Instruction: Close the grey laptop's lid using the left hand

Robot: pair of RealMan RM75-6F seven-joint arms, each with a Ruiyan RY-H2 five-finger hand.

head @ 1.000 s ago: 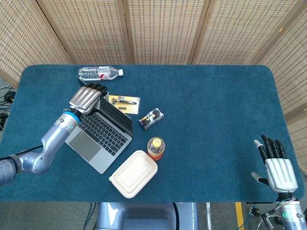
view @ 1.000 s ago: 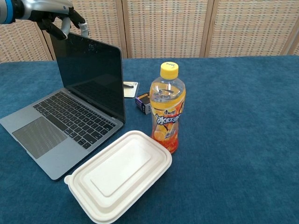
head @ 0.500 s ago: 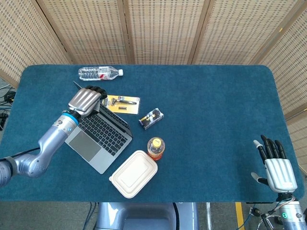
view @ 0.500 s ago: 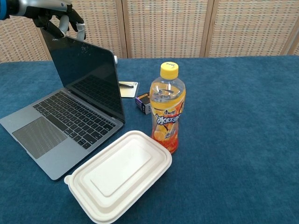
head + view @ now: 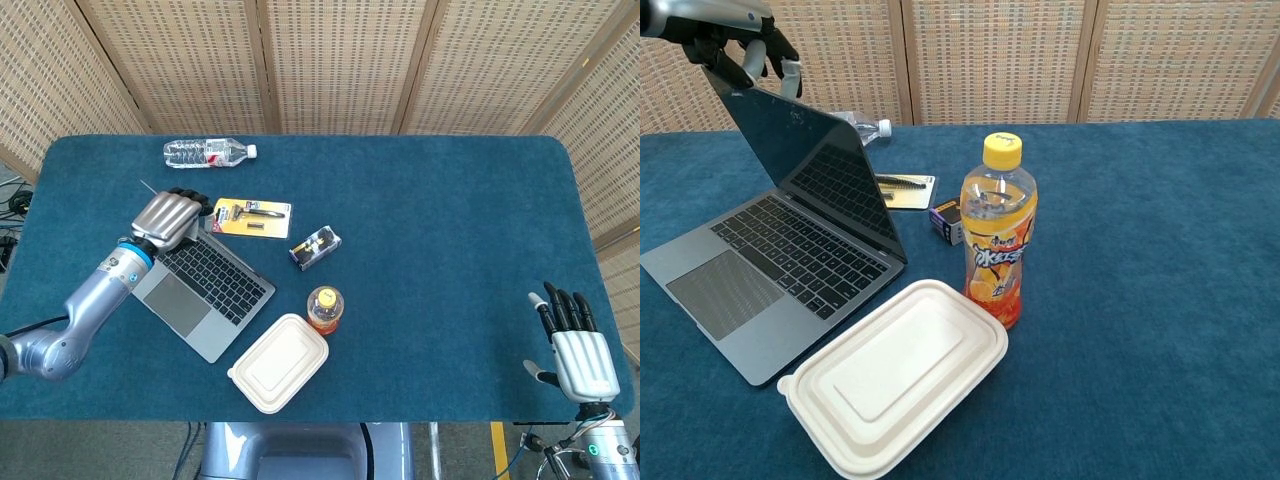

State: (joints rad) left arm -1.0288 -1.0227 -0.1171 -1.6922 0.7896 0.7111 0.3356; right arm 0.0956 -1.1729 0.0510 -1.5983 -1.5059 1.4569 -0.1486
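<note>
Fingers of left hand (image 5: 166, 218) curled over top edge of grey laptop's lid (image 5: 812, 168), tilted forward; right hand (image 5: 577, 349) spread, holding nothing.

Your colour inventory:
- table cloth (image 5: 450, 230): deep teal-blue, plain.
- laptop (image 5: 760, 270): grey body, black keys, dark glossy screen.
- juice bottle (image 5: 998, 235): orange drink, yellow cap, orange-red label with white characters.
- lunch box (image 5: 895, 378): off-white.
- water bottle (image 5: 205, 152): clear, red-and-white label, white cap.
- razor card (image 5: 251, 214): yellow backing.
- small box (image 5: 315, 246): dark with yellow print.
- left hand (image 5: 165, 217) and right hand (image 5: 577, 350): silver backs, black fingers.
- screen panels (image 5: 330, 60): beige, finely perforated weave.
</note>
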